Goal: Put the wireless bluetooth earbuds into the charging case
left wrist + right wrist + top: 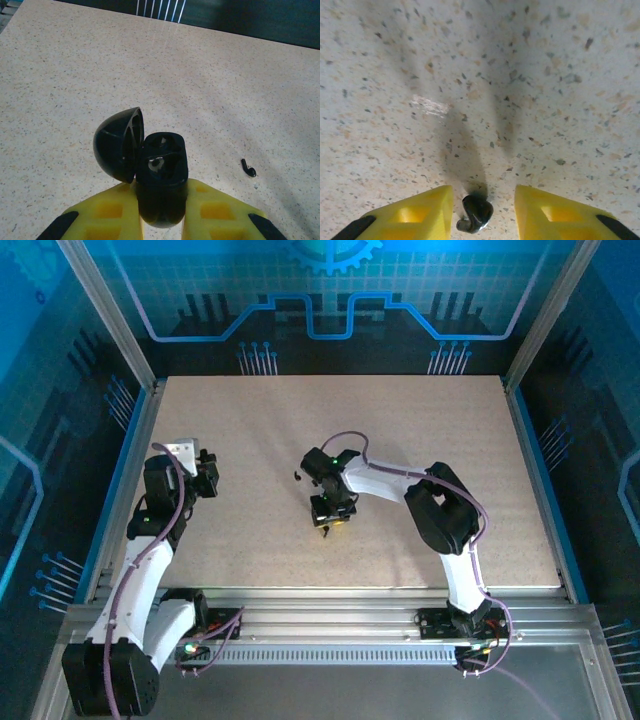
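Left gripper [161, 202] clamps the open charging case [162, 170]; right gripper [482, 202] stands parted around 1 black earbud [475, 214] lying on the table [545, 75] (not gripped); risk: an off-centre closure could flick the small rounded earbud sideways.

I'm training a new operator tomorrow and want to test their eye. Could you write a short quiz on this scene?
1. True or false: the case in the left jaws has its lid shut.
2. What lies between the right jaws? A) a black earbud B) a white earbud C) a second case
3. Fill in: that piece rests on the ___.
Key: 1 false, the lid is open; 2 A; 3 table.
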Tool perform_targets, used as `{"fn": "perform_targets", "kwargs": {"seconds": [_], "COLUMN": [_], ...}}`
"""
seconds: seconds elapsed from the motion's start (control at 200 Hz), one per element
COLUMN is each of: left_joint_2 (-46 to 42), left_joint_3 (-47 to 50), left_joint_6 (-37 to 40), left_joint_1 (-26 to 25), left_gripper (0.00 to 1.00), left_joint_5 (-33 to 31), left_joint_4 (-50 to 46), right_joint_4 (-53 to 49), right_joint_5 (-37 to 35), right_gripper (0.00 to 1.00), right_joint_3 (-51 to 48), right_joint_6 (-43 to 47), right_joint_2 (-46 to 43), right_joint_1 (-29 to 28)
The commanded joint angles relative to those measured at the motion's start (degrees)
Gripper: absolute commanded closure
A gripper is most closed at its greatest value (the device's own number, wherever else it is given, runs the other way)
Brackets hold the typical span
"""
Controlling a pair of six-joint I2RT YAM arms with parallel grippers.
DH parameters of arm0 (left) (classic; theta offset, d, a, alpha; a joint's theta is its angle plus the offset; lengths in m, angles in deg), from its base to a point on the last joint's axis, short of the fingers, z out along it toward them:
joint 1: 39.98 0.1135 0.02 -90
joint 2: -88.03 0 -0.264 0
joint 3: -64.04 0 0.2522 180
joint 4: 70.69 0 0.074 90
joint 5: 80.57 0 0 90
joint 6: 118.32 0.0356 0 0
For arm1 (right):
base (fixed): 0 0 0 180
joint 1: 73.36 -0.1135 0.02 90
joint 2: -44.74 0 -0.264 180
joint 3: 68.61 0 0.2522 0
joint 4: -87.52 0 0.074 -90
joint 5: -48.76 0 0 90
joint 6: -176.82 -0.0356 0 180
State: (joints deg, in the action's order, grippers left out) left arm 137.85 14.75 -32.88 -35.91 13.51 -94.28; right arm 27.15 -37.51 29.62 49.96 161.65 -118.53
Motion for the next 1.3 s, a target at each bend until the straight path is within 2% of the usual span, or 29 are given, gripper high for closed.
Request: {"fn": "perform_targets", "kwargs": {"seconds": [0.0,0.25,0.455,1.296], "left_joint_2": [-0.2,-0.1,0.7,0.9], "left_joint_3": [-2.0,-2.1,-2.1,-2.7], "left_joint_6": [0.2,0.2,0.4,1.3], "left_joint_1": [-0.6,-0.6,-0.8,-1.9], "left_gripper": [0.95,0.95,0.95,0.95], "left_joint_5": [1.2,1.9,6.1,6.2], "left_joint_4": [1.3,1.6,2.0,0.8], "right_joint_4": [-2.2,-7.8,-5.3,-2.4], "right_joint_5": [1.8,-0.4,1.1,1.1], "right_gripper": [0.60,0.60,0.60,0.68], "right_joint_3": [2.3,2.7,0.6,-0.5], "right_joint_6": [-3.3,-11.5,-16.4,-16.3], "right_joint_2": [-3.9,-5.7,-4.3,2.3], "right_joint_1": [0.3,-1.1,-1.9,-1.6]}}
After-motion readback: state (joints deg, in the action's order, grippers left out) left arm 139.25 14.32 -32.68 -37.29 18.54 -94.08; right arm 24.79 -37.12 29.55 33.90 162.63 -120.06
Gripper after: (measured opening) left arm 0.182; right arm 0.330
